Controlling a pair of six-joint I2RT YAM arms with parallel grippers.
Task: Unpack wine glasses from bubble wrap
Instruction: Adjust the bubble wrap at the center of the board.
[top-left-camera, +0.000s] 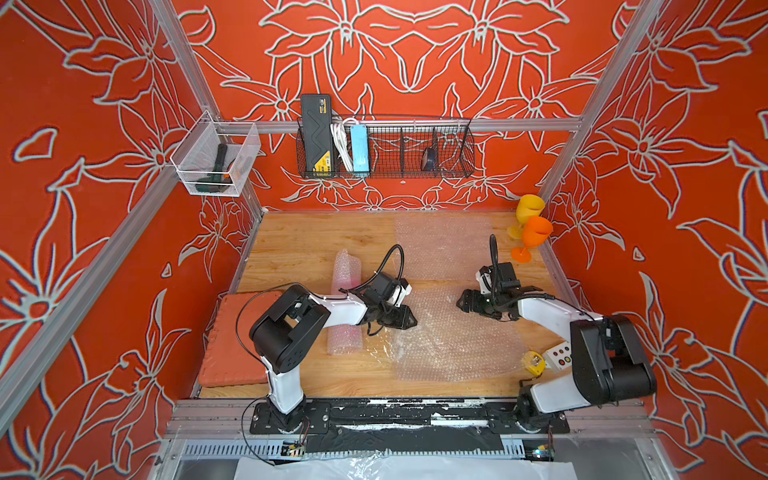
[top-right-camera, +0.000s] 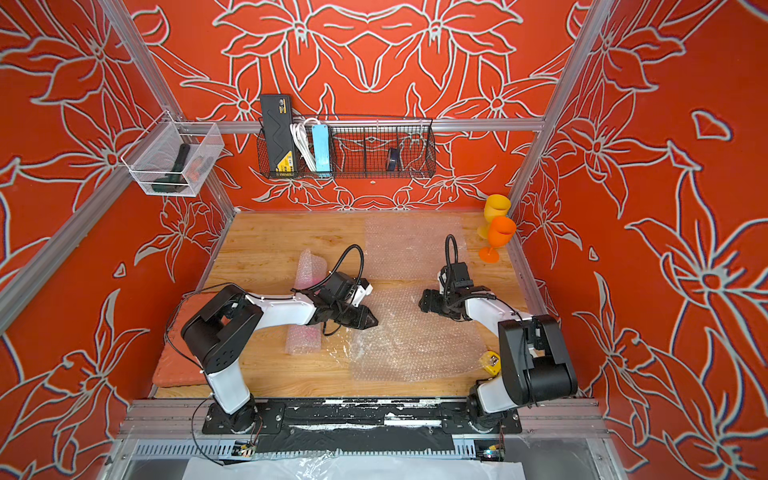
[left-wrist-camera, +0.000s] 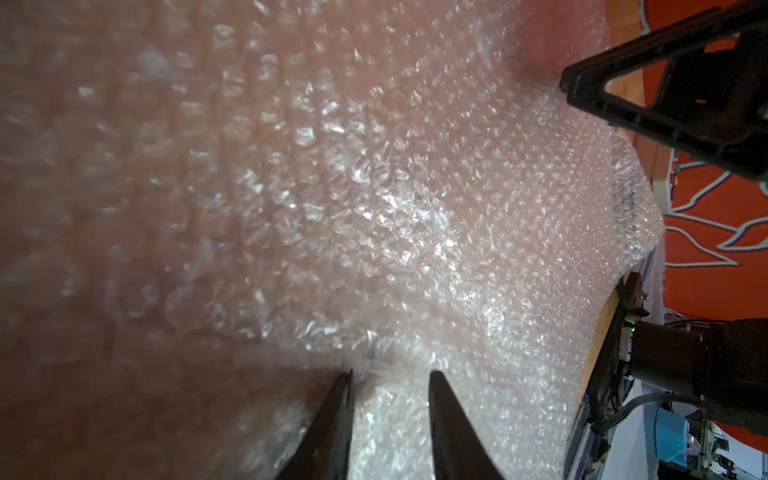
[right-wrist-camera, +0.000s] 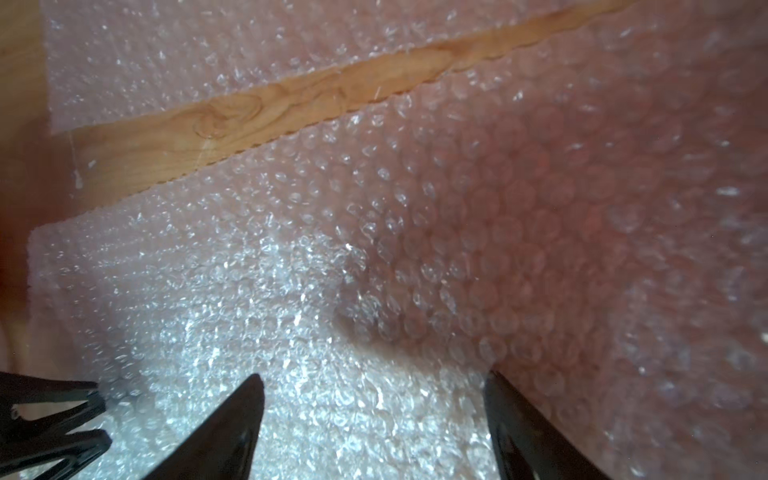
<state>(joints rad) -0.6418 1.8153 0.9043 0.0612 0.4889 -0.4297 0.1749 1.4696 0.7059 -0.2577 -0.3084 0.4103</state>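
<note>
The yellow glass (top-left-camera: 530, 208) and orange glass (top-left-camera: 537, 232) stand unwrapped, while the roll (top-left-camera: 345, 270) looks still wrapped; the left gripper (left-wrist-camera: 388, 374), narrowly parted, seems to pinch the near sheet (top-left-camera: 453, 345), and the right gripper (right-wrist-camera: 374, 386) gapes empty.

Beyond the screw-dotted base rail (top-left-camera: 395, 415), white shells (top-left-camera: 336, 309) are alternating with black joints (top-left-camera: 286, 328), black cables (top-left-camera: 493, 253) are looping, and the left gripper (left-wrist-camera: 390, 374) and right gripper (right-wrist-camera: 374, 374) are showing pointed black fingers (left-wrist-camera: 328, 432).

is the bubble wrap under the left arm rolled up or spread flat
Rolled up: the bubble wrap roll lies as a pink-tinted tube on the wooden table, unlike the spread sheet beside it.
</note>
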